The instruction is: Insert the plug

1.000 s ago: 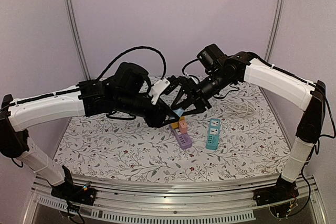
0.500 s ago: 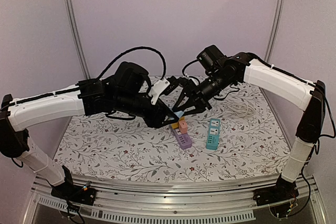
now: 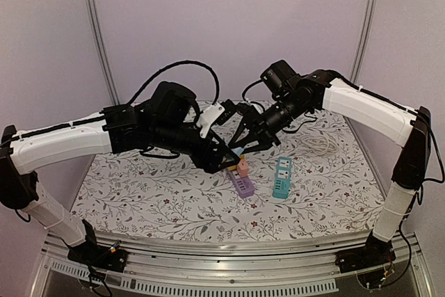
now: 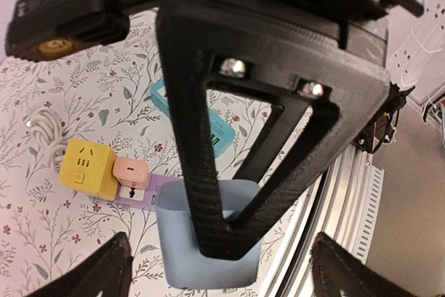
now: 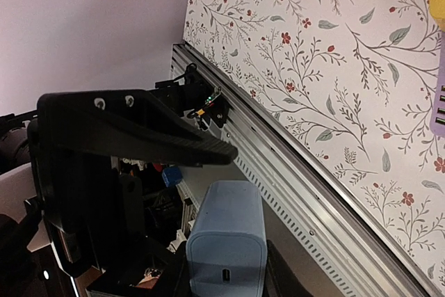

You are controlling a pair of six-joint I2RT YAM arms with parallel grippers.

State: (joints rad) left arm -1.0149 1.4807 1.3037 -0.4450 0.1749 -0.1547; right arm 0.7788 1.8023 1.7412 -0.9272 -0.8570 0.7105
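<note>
While left fingers (image 4: 115, 269) stand apart, right fingers (image 5: 132, 130) pinch plug (image 4: 208, 273).

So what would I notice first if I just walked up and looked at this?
Two robot grippers meet above the middle of the flowered table: the right gripper is clamped on a pale blue plug, and the left gripper stands open beside it. Just below lies a purple power strip carrying a yellow cube and a pink plug, with a teal strip to its right.
</note>
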